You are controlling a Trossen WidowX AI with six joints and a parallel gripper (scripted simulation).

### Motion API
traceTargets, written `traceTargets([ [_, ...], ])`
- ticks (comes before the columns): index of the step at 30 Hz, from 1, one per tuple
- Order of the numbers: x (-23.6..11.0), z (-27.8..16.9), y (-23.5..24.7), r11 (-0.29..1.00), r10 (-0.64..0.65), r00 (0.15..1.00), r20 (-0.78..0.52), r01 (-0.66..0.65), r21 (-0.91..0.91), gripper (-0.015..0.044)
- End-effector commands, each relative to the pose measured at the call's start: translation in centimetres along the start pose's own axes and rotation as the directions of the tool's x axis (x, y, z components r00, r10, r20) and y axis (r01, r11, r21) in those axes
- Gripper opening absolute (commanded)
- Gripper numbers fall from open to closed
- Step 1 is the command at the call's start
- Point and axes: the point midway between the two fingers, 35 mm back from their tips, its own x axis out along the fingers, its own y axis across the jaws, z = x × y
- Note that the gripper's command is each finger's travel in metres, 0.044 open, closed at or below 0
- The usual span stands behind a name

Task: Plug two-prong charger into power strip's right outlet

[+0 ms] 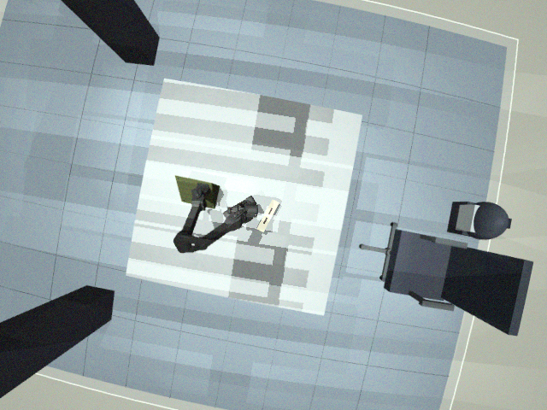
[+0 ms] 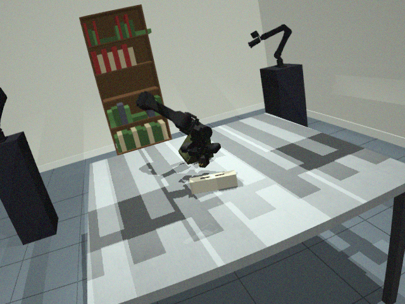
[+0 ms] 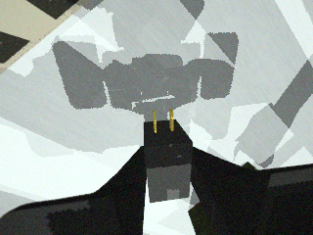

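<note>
My gripper [image 3: 161, 148] [image 2: 203, 159] [image 1: 253, 207] is shut on the dark two-prong charger [image 3: 167, 149]. In the wrist view its two gold prongs [image 3: 162, 120] point away from me at the table below, and its body sits between my dark fingers. The charger is held off the table. The cream power strip [image 2: 214, 182] [image 1: 268, 215] lies flat on the white-grey table [image 2: 294, 196], just in front of and below the gripper, with two slot outlets on its top. Only one corner of the strip [image 3: 20, 20] shows in the wrist view, at the upper left.
The arm stands on a green base plate [image 1: 185, 187] on the table. Around the table are a bookshelf [image 2: 124, 78], a dark pedestal [image 2: 283, 93] bearing another arm, a second pedestal [image 2: 23, 186] at the left, and a chair [image 1: 441, 265].
</note>
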Motion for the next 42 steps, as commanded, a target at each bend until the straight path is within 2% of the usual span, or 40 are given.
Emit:
traceTargets([
  [1, -1.2, -0.2, 0.0, 1.0, 0.008, 1.0, 0.004, -0.008, 0.01, 0.0],
  [42, 1.9, 2.7, 1.5, 0.926, -0.013, 1.0, 0.013, 0.017, -0.377, 0.0],
])
